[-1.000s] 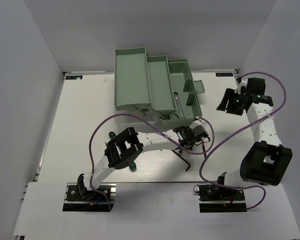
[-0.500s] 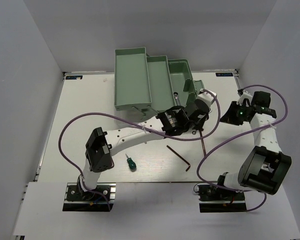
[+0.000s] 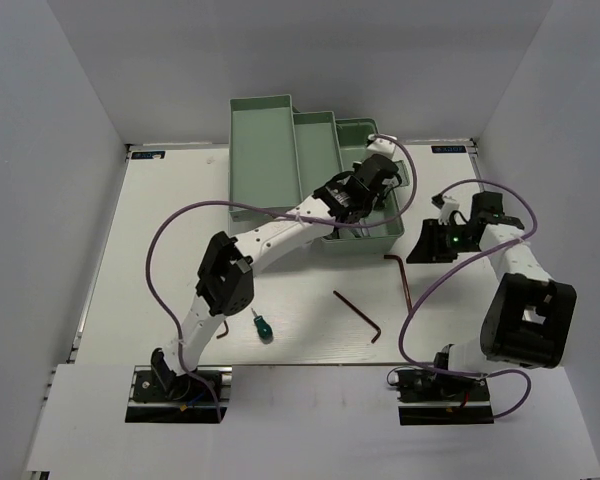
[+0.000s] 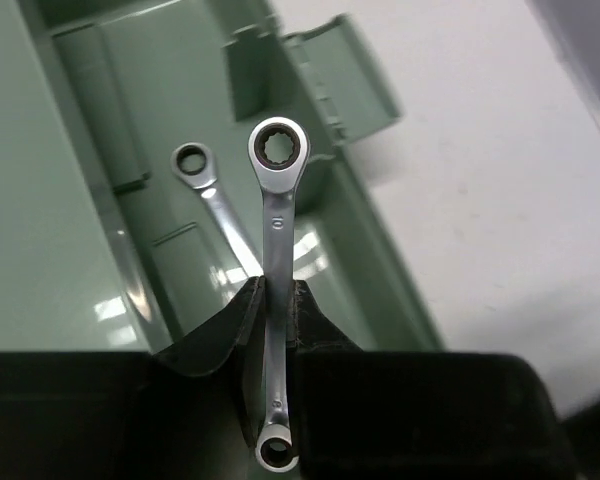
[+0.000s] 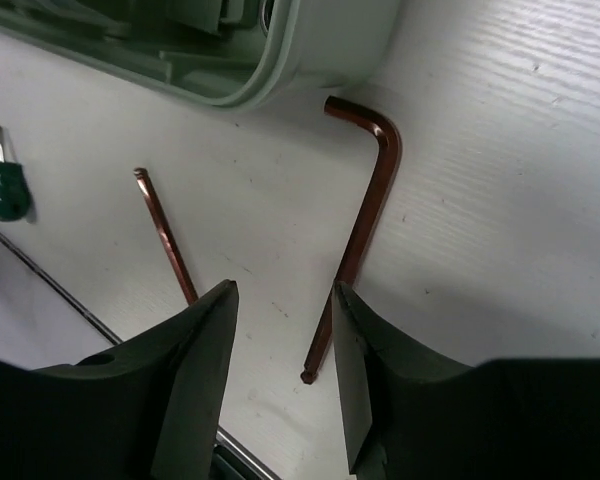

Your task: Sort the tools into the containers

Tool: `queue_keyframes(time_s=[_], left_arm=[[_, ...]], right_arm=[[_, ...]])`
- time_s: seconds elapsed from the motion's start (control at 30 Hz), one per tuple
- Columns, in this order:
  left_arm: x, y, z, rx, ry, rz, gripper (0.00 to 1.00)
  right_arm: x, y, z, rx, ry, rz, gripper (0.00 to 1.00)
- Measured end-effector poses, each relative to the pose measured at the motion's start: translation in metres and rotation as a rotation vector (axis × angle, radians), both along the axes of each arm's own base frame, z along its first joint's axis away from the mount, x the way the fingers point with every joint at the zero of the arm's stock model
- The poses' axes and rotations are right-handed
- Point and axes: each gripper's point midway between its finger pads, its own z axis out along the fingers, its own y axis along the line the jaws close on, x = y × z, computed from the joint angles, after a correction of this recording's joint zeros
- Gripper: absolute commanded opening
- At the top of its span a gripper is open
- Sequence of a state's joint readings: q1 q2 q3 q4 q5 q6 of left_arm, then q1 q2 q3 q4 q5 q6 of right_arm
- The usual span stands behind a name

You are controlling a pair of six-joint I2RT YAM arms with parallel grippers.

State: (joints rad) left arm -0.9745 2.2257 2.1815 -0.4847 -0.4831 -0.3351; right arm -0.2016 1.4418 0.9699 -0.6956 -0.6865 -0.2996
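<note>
The pale green toolbox stands open at the back, trays stepped out. My left gripper is over its right compartment, shut on a silver wrench that sticks out past the fingertips above the toolbox floor. A second silver wrench lies in that compartment. My right gripper is open and low over the table, just right of a reddish-brown hex key. That key lies ahead of the open right gripper, its long end between the fingers.
A second hex key lies on the table in front of the toolbox and also shows in the right wrist view. A green-handled screwdriver lies further left, near the left arm. The toolbox corner is close ahead of the right gripper.
My left gripper has swung from the table in front of the toolbox up and back over its right compartment, carrying the wrench. My right gripper has moved left and down towards the hex key.
</note>
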Motion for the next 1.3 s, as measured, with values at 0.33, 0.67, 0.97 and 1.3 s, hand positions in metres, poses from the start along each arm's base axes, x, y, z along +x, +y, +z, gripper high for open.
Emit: queue_keyframes(time_s=[0.33,0.67,0.97,1.3], left_arm=[[0.052,0.013,-0.056,0.04,0.05,0.062,0.41],[0.053,-0.001,-0.042,-0.028,0.043,0.024,0.77],[-0.024,0.059,0.011,-0.054,0.044,0.001,0.59],[-0.149,0.152,0.019,-0.221,0.085,-0.005,0.59]], right_arm=[[-0.006,0.005,-0.055,-0.201,0.091,0.041,0.47],[-0.024,0.006,-0.087,-0.313,0.172,0.08,0.46],[-0.019,0.006,-0.092,-0.396,0.162,0.049,0.28],[-0.017,-0.004,-0.096,-0.501,0.086,-0.009,0.15]])
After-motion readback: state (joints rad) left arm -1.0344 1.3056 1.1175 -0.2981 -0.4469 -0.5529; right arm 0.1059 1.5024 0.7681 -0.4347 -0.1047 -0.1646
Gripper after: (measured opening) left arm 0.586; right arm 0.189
